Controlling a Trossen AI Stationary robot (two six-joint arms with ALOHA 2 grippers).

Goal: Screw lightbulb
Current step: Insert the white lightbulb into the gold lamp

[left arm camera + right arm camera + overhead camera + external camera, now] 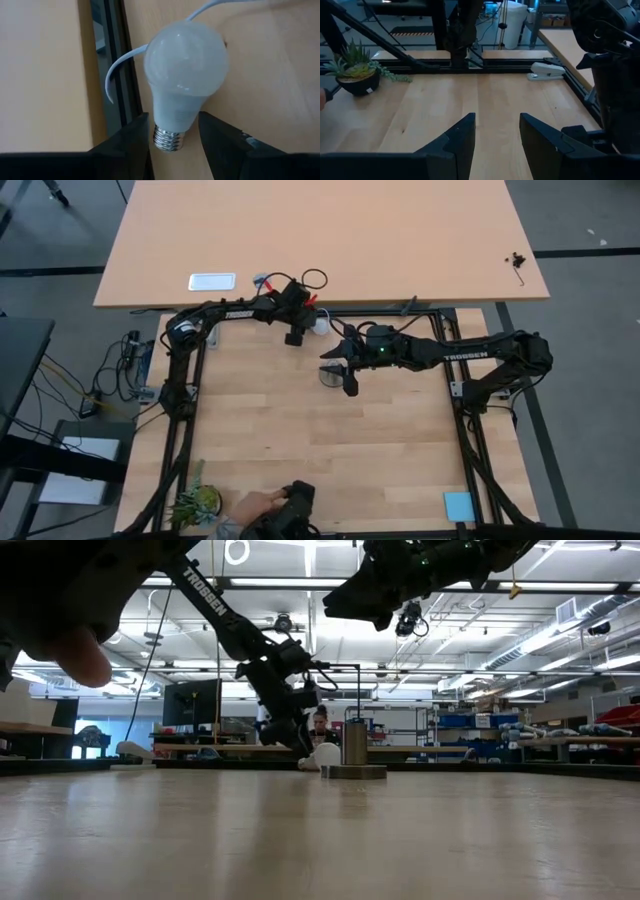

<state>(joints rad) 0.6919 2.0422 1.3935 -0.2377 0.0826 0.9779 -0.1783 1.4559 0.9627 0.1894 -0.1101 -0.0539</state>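
Note:
The white lightbulb (185, 70) lies on its side on the wooden table by the far rail, also visible from above (321, 325), its screw end (170, 140) toward my left gripper (296, 338). That gripper is open. Its fingers (135, 142) stand on either side of the screw end with a gap on each side. The grey socket (353, 748) stands upright on its base just right of the bulb, and its white cord (117, 70) curves behind the bulb. My right gripper (345, 375) hovers open above the socket, with nothing between its fingers (457, 137).
A black frame rail (380, 310) runs along the table's far edge just behind the bulb. A potted plant (195, 505) and a person's hand (260, 502) are at the near edge. A blue note (458, 505) lies near right. Bare wood spans the middle.

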